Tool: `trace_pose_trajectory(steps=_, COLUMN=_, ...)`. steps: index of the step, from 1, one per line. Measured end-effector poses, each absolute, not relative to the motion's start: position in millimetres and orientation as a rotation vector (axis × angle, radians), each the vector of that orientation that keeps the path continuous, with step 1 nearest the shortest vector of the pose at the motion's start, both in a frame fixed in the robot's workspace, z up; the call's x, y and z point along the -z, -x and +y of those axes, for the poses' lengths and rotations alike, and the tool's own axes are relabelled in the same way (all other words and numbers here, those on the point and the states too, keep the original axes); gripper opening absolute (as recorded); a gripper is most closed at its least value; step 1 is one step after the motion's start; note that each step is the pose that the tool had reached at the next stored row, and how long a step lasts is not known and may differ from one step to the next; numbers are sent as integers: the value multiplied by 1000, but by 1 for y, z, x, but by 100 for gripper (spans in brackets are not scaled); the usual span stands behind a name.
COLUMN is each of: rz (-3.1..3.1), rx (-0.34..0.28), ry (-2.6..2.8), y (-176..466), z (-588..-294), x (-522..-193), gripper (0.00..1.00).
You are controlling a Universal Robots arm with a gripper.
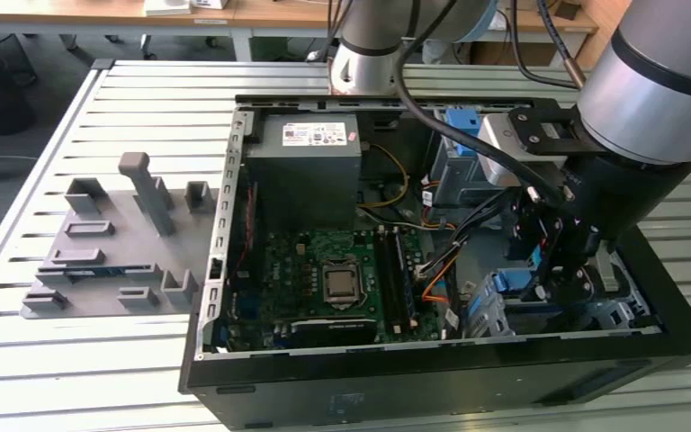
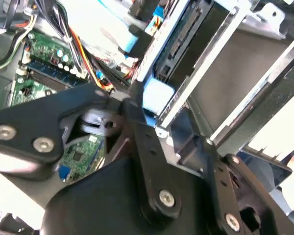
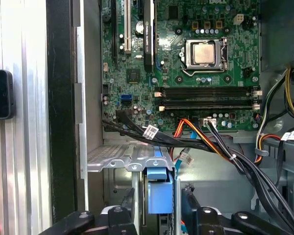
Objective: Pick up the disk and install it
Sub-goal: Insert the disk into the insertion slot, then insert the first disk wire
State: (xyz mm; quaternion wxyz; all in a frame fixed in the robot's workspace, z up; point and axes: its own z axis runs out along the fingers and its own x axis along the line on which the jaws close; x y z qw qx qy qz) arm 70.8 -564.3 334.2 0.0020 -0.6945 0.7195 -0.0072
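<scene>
Disk (image 3: 159,188): flat slab with a smooth blue plastic bracket on its edge. It stands on edge in a slot of the perforated sheet-metal cage (image 3: 112,159) inside the black computer case (image 1: 442,378), right at the claw (image 3: 159,218) and in line with its middle. The claw stands part open and does not grip it yet. A green circuit board (image 3: 186,63) lies flat in the case beyond the claw, with black and orange cables (image 3: 206,144) running between them.

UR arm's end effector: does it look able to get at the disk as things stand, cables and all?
Probably yes. The end effector sits right at the disk in the drive cage; the cable bundle runs past on the motherboard side, not across it.
</scene>
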Motion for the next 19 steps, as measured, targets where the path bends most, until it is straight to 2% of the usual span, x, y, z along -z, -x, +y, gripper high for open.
trace_pose_trajectory(steps=4, rz=2257, rx=23, ry=2179, y=-71, z=-564, x=-334, gripper=49)
trace_pose_trajectory(steps=5, rz=2257, rx=23, ry=2179, y=-71, z=-564, x=-334, gripper=42)
trace_pose_trajectory(steps=6, rz=2257, rx=23, ry=2179, y=-71, z=-564, x=-334, gripper=42)
trace_pose_trajectory(steps=8, rz=2257, rx=23, ry=2179, y=-71, z=-564, x=-334, gripper=31)
trace_pose_trajectory(steps=9, rz=2257, rx=23, ry=2179, y=-71, z=-564, x=-334, gripper=31)
trace_pose_trajectory(steps=11, rz=2257, rx=23, ry=2179, y=-71, z=-564, x=-334, gripper=19)
trace_pose_trajectory(steps=12, rz=2257, rx=23, ry=2179, y=-71, z=-564, x=-334, gripper=19)
trace_pose_trajectory(steps=14, rz=2257, rx=23, ry=2179, y=-71, z=-564, x=-334, gripper=11)
trace_pose_trajectory(steps=19, rz=2258, rx=23, ry=2179, y=-71, z=-564, x=-334, gripper=11)
